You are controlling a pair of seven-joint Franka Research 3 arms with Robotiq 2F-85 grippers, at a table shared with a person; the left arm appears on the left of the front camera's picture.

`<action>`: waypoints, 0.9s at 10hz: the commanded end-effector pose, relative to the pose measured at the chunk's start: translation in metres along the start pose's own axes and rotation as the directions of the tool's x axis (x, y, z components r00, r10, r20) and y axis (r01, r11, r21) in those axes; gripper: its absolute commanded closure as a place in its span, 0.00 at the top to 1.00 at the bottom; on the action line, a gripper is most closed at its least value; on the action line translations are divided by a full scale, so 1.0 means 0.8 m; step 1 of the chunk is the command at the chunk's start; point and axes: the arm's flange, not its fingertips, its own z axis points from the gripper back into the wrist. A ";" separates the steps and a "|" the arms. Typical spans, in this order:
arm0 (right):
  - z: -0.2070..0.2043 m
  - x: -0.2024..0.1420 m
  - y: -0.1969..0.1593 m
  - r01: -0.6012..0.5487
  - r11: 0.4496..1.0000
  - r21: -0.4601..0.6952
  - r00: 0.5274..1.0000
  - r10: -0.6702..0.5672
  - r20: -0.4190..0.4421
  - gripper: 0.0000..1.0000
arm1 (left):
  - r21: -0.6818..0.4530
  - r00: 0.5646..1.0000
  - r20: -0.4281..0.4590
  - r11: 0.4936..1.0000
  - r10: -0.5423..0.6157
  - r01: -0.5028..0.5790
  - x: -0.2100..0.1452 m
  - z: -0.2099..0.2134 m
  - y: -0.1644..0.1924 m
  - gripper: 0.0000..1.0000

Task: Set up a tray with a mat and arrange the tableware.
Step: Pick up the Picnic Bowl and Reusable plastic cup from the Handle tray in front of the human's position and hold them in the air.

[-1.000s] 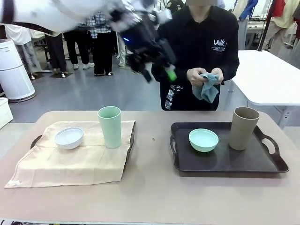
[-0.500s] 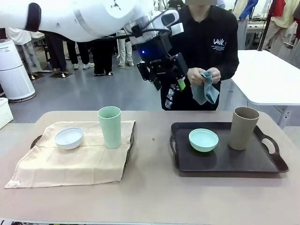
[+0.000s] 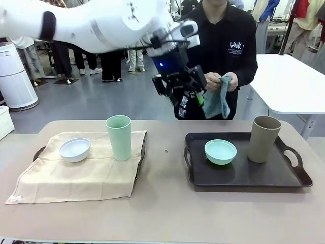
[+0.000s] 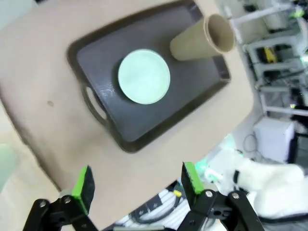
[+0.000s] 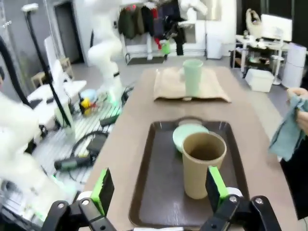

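**Left gripper raised and open by the person's cloth; second tray has no mat**

My left gripper (image 3: 188, 95) hangs high over the table, fingers spread wide with nothing between them. Just beyond it, near but not touching, the person's hands (image 3: 217, 81) hold a teal cloth (image 3: 217, 101). I judge that cloth to be the person's own, not part of the job, and my jaws are open as they come down past it toward the bare tray.

Well below that gripper, seen past its green pads (image 4: 84, 185), lies the dark tray (image 4: 96, 53). It holds a mint green bowl (image 4: 144, 76) and an upright tan-brown cup (image 4: 202, 41), close together but apart. Both look empty, and they sit straight on the tray floor with nothing under them. As I read it, they would have to come off before a mat goes down.

My right gripper (image 5: 159, 190) is also spread and empty. The tan-brown cup stands directly ahead of it and a little lower, with the mint bowl just behind.

Off to the left gripper's side and far below, the other tray is covered by a beige mat (image 3: 76, 175) that drapes over its front edge. The white bowl (image 3: 74, 149) and mint green cup (image 3: 118, 137) stand on it, and that side looks finished.
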 end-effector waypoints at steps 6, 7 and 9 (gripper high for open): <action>-0.087 -0.047 -0.031 0.059 0.953 -0.297 0.995 -0.079 -0.054 1.00 | 0.105 0.986 0.076 0.982 0.149 -0.157 0.035 -0.111 -0.026 0.94; -0.100 -0.047 -0.029 0.063 0.962 -0.267 0.991 -0.092 -0.096 1.00 | 0.106 0.987 0.074 0.983 0.142 -0.150 0.031 -0.106 -0.024 0.94; -0.075 -0.058 -0.039 0.033 0.965 -0.261 0.997 -0.051 -0.061 1.00 | 0.069 0.991 0.043 0.989 0.126 -0.128 0.032 -0.107 -0.021 0.94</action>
